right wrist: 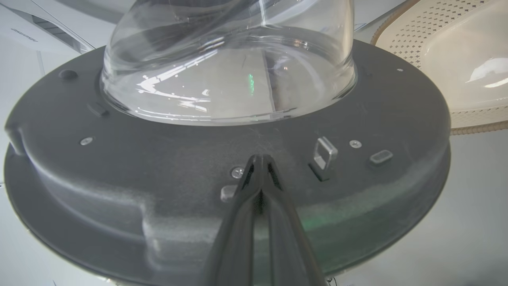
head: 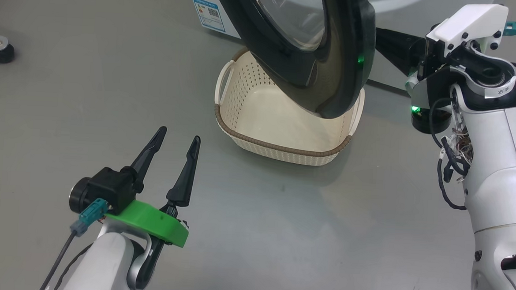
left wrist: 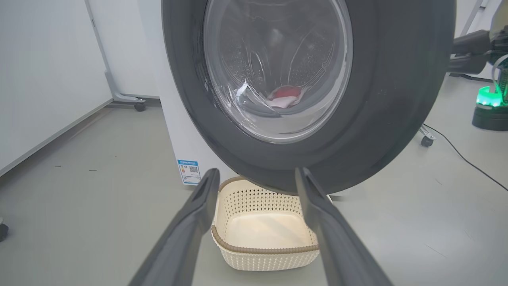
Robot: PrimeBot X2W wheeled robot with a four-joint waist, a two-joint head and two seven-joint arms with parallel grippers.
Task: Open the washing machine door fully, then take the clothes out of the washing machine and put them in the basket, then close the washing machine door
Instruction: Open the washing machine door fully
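Here, the right gripper (right wrist: pixel 260 165), fingers together, extends to the inner face of the washing machine door (head: pixel 348 57), which stands over the basket (head: pixel 280 147); the left gripper (head: pixel 179 134) hovers near, fingers apart.

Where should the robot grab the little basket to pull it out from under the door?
Probably by the white side handle on the basket, coming in from the robot's left. That loop sticks out with a gap behind it, while the washing machine door hangs over the basket's right side. The open left gripper is nearest.
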